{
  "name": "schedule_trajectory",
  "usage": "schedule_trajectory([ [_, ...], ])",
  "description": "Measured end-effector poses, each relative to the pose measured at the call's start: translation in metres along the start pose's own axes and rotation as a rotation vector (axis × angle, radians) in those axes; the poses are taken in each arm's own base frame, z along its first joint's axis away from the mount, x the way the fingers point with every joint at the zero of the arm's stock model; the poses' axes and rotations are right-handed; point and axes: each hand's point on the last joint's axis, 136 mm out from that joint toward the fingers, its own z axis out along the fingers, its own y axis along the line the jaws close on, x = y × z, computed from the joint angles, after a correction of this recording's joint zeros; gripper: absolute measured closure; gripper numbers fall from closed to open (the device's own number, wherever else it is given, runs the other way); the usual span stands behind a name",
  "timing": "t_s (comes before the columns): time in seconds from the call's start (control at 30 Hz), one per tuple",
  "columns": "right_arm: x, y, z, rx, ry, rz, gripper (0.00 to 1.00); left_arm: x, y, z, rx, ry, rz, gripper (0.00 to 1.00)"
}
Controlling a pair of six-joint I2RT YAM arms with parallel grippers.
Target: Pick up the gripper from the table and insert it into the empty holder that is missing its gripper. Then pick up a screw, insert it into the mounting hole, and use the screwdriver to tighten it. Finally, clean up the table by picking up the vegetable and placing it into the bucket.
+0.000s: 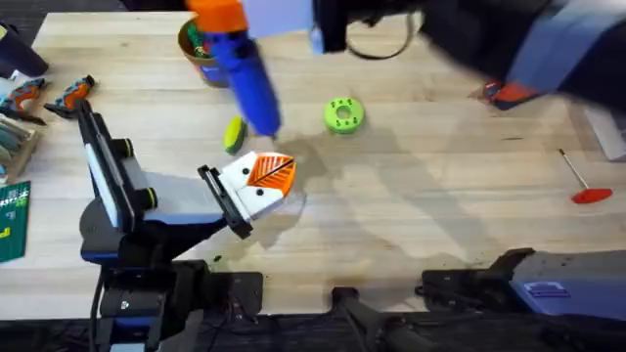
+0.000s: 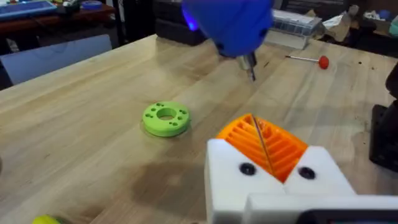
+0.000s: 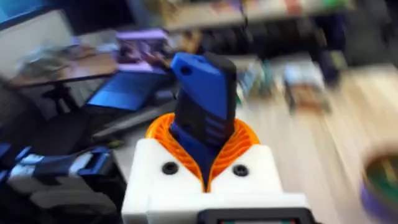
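My right gripper (image 1: 217,18) hangs high over the table's far side, shut on the blue screwdriver (image 1: 249,78), which slants down to a tip near the table's middle. The right wrist view shows the right gripper (image 3: 204,134) with its orange pads clamped round the screwdriver (image 3: 205,93). My left gripper (image 1: 269,174) rests low at mid-table, its pads pressed together with nothing visible between them. From the left wrist, the screwdriver (image 2: 231,25) points its bit just beyond the left gripper (image 2: 261,140). The yellow-green vegetable (image 1: 233,134) lies beside the bit. The bucket (image 1: 196,44) stands at the far left. A loose gripper, separate holder and screw are out of view.
A green disc with holes (image 1: 342,114) lies right of the screwdriver tip. A thin red-handled driver (image 1: 585,184) sits at the right edge and an orange-red case (image 1: 509,94) at the far right. Small orange-and-black parts (image 1: 70,96) and tool racks crowd the far left.
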Motion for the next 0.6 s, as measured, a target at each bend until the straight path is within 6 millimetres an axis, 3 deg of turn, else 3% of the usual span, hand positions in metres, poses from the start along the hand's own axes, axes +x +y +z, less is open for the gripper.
schedule_trajectory([
  [0.17,0.010,-0.044,-0.044,0.311,0.203,0.117,0.975,0.000,0.000,0.000,0.000,0.000,0.000,0.985],
  [0.37,0.000,-0.068,-0.112,0.612,0.374,0.024,0.975,0.000,0.000,0.000,0.000,0.000,0.000,0.985],
  [0.47,0.012,-0.079,-0.151,0.751,0.498,-0.016,0.975,0.000,0.000,0.000,0.000,0.000,0.000,0.985],
  [0.6,0.049,-0.084,-0.202,0.857,0.756,-0.046,0.975,0.000,0.000,0.000,0.000,0.000,0.000,0.985],
])
